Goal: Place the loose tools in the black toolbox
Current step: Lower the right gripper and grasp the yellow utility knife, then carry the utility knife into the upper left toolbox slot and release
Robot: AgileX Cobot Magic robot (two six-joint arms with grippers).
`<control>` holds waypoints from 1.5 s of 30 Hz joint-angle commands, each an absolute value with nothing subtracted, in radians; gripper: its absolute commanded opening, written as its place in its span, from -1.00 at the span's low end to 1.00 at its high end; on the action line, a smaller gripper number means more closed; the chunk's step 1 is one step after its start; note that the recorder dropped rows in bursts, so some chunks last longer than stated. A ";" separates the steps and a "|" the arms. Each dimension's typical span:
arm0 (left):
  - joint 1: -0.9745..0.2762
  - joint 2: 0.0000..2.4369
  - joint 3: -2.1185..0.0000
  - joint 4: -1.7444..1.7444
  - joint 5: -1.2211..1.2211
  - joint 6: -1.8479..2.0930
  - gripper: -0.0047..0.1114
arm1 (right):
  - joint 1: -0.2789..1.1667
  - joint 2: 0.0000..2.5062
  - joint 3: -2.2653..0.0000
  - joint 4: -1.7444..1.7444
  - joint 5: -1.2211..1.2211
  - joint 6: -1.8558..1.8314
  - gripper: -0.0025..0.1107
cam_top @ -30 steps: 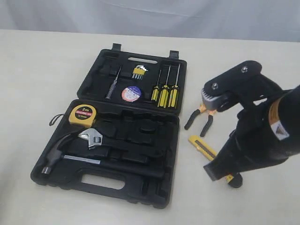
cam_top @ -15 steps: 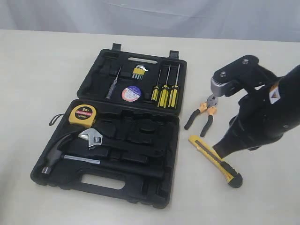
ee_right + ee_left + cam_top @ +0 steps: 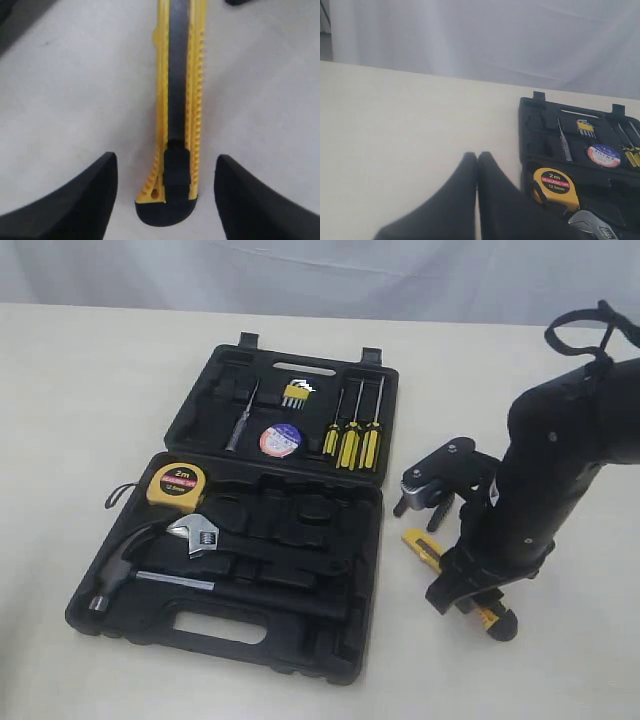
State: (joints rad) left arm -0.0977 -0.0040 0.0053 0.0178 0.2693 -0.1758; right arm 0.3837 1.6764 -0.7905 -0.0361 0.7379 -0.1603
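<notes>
The black toolbox [image 3: 300,530] lies open on the table. The yellow tape measure [image 3: 176,484] sits in its near half and the black tape roll [image 3: 280,440] in its far half. The yellow-and-black utility knife [image 3: 421,546] lies on the table right of the box. My right gripper [image 3: 468,598] is low over it, open, with one finger [image 3: 90,195] on each side of the knife [image 3: 177,100] near its black end, not touching. Only the handle tips of the pliers [image 3: 402,506] show behind the right arm. My left gripper [image 3: 476,157] is shut and empty, held up well above the table.
Three yellow-handled screwdrivers [image 3: 350,442], hex keys [image 3: 297,393], a hammer [image 3: 125,565] and a silver wrench [image 3: 195,533] rest in the box's recesses. A white curtain [image 3: 320,270] hangs behind the table's far edge. The left arm is not in the exterior view.
The right arm has swung down and to the left, lowering its gripper over the utility knife. It now hides most of the pliers. The tools have not moved.
</notes>
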 commanded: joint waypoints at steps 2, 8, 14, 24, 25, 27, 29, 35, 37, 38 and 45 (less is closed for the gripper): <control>-0.103 0.000 0.000 0.023 0.270 -0.175 -0.92 | 0.377 1.686 -0.801 -0.052 0.723 -0.144 0.02; -0.103 0.000 0.000 0.023 0.270 -0.175 -0.92 | 0.377 1.744 -0.801 -0.046 0.723 -0.144 0.02; -0.103 0.000 0.000 0.023 0.270 -0.175 -0.92 | 0.377 1.764 -0.801 -0.046 0.740 -0.144 -0.28; -0.103 0.000 0.000 0.023 0.270 -0.175 -0.92 | 0.377 1.749 -0.836 0.005 0.821 -0.050 -0.96; -0.103 0.000 0.000 0.023 0.270 -0.175 -0.92 | 0.377 1.738 -0.858 0.005 0.874 0.000 -0.96; -0.103 0.000 0.000 0.023 0.270 -0.175 -0.92 | 0.377 1.711 -0.900 0.000 0.968 0.102 -0.96; -0.103 0.000 0.000 0.023 0.270 -0.175 -0.92 | 0.389 1.662 -0.946 -0.017 1.043 0.180 -0.96; -0.103 0.000 0.000 0.023 0.270 -0.175 -0.92 | 0.497 1.519 -1.133 -0.015 1.191 0.365 -0.96; -0.103 0.000 0.000 0.013 0.270 -0.175 -0.92 | 0.540 1.505 -1.210 0.027 1.221 0.414 -0.96; -0.103 0.000 0.000 0.013 0.270 -0.175 -0.92 | 0.563 1.509 -1.258 0.051 1.221 0.424 -0.96; -0.103 0.000 0.000 0.013 0.270 -0.175 -0.92 | 0.690 1.669 -1.614 0.030 1.221 0.547 -0.96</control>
State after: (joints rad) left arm -0.0977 -0.0040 0.0053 0.0178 0.2693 -0.1758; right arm 0.6494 1.6007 -1.5000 0.0854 1.2109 0.4771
